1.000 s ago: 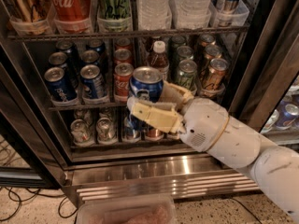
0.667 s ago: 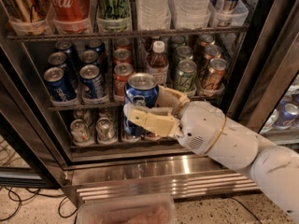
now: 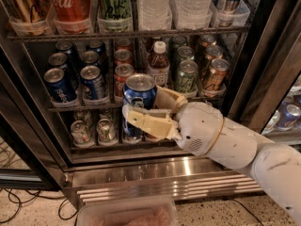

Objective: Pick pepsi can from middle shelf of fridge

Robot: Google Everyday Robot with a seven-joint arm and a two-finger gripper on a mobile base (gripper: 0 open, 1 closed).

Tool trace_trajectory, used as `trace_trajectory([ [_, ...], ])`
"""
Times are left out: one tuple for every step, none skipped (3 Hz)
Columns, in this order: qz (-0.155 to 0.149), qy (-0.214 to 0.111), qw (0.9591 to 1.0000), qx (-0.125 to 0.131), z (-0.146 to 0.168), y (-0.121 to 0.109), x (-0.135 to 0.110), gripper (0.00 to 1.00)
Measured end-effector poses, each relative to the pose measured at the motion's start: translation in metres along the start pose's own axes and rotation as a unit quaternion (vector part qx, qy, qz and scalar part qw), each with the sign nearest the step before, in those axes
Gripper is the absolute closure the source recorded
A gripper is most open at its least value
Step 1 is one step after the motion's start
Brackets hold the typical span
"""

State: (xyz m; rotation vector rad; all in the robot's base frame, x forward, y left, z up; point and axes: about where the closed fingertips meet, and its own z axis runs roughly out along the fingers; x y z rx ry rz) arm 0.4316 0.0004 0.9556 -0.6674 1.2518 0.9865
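One blue aluminium pepsi can [image 3: 139, 91] sits clamped in cream gripper [image 3: 143, 106] jaws before dark wire middle shelf [image 3: 70, 108]; withdrawal apparently remains.

Clear plastic tub [image 3: 126, 213] bottom centre; black cables [image 3: 14, 204] bottom left; water bottles [image 3: 153, 8] above.

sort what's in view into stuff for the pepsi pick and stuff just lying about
For the job: pepsi can, clamped in the gripper in front of the middle shelf; fridge.
Just there: Coca-Cola can, water bottles, green cans, white-capped bottle, floor cables.
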Motion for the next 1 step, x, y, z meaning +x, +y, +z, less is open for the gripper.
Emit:
trace_trajectory([
  [0.000,0.000,1.0000,0.000,0.0000,0.0000,0.0000,1.00],
])
